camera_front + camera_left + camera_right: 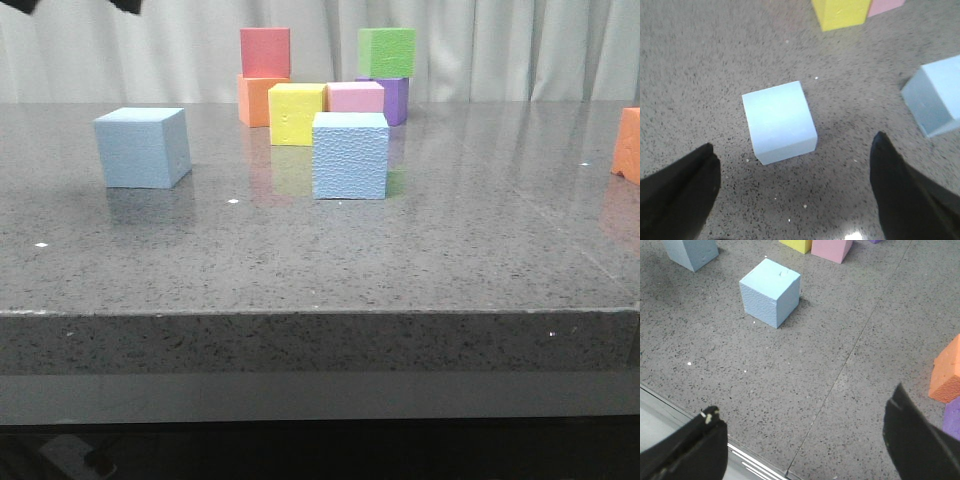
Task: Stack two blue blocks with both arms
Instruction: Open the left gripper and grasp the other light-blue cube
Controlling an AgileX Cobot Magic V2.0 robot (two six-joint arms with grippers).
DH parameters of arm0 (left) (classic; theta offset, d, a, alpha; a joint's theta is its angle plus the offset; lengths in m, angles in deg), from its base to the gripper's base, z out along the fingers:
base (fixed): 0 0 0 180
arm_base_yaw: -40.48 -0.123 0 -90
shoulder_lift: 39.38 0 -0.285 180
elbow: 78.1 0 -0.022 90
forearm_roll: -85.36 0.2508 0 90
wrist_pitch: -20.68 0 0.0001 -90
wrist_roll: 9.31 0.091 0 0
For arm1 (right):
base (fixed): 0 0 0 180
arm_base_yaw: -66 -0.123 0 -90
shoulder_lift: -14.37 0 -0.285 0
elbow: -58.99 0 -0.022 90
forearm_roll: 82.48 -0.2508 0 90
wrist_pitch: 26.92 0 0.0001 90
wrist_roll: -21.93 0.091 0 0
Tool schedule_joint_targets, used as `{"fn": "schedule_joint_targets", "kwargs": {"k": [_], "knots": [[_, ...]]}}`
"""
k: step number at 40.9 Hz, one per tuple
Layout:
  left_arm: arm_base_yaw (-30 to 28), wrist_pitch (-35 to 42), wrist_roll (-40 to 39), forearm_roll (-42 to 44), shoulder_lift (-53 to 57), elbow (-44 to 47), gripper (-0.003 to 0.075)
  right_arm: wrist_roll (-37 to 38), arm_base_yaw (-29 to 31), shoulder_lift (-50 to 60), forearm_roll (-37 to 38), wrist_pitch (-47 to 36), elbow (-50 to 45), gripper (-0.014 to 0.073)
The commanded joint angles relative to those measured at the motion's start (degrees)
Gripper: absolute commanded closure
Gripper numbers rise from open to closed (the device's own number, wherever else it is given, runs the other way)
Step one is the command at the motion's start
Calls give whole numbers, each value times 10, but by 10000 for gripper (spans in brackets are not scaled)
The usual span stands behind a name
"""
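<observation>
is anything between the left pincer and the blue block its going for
Nothing visible. In the left wrist view the left pincer is open with the left blue block ahead of its fingers and only bare table between. The other blue block and the yellow block sit off to the side and beyond.

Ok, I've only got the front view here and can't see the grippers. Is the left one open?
Observer: Yes. The left gripper is open and empty, and the left blue block sits untouched ahead of it.
Operator: And the right one?
Observer: The right gripper is open and empty, above the near edge of the table. The centre blue block is well ahead of it.
Operator: Anything by the orange cube at my right edge?
Observer: A purple cube sits close beside the orange cube.
</observation>
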Motion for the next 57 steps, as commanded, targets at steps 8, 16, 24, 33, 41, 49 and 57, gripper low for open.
{"fn": "schedule_joint_targets", "kwargs": {"k": [8,16,24,33,41,49,57], "knots": [[5,-51,-47,23,-106,-145,122,-5,3,3,-6,-41,16,-43],[5,-65,-85,53,-169,-197,122,-5,3,3,-6,-41,16,-43],[5,-62,-116,59,-207,-204,122,-5,3,3,-6,-41,16,11],[3,-61,-120,61,-235,-204,133,-5,3,3,-6,-41,16,11],[3,-62,-120,48,-237,-204,272,-5,3,3,-6,-41,16,11],[3,-74,-107,44,-235,-209,277,-5,3,3,-6,-41,16,11],[9,-139,78,-34,-235,-269,279,-5,3,3,-6,-41,16,11]]}}
